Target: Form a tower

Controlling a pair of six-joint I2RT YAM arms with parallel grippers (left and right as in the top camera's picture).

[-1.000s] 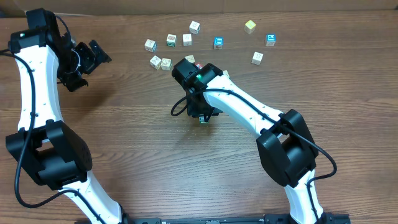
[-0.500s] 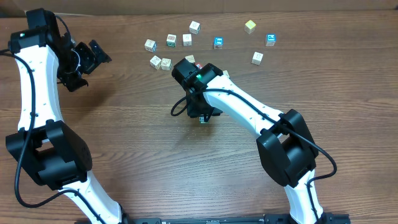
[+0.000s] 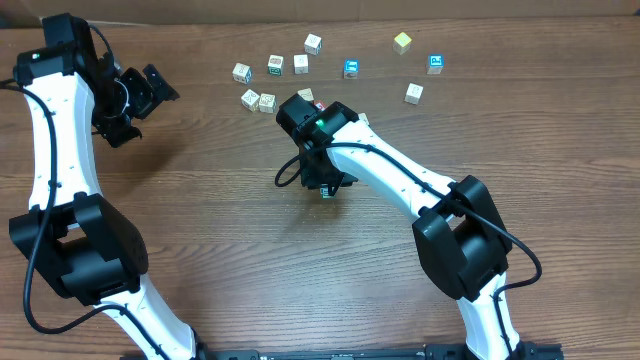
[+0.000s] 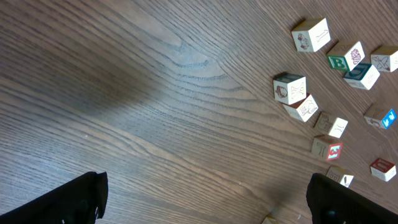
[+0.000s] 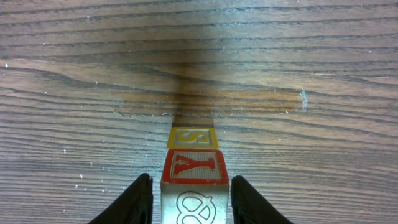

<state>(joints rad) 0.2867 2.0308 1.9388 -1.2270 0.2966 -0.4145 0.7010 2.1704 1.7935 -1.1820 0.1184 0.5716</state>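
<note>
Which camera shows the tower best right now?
Right wrist: the tower close up, red Y cube over yellow S, flanked by the right gripper. Overhead, the right arm hides all but a green sliver. Left wrist shows loose cubes, no clear tower.

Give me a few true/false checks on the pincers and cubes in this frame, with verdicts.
1. The left pincer is open with nothing between its fingers. True.
2. The right pincer straddles the top cube, which shows a red Y. True.
3. The cube face just past the top cube is blue. False: the cube face is yellow, printed with an S.
4. The loose cubes lie by the arm bases. False: they are scattered along the far side of the table.
5. The left pincer hangs over the tower. False: the right pincer is at the tower; the left one is off to the side.
</note>
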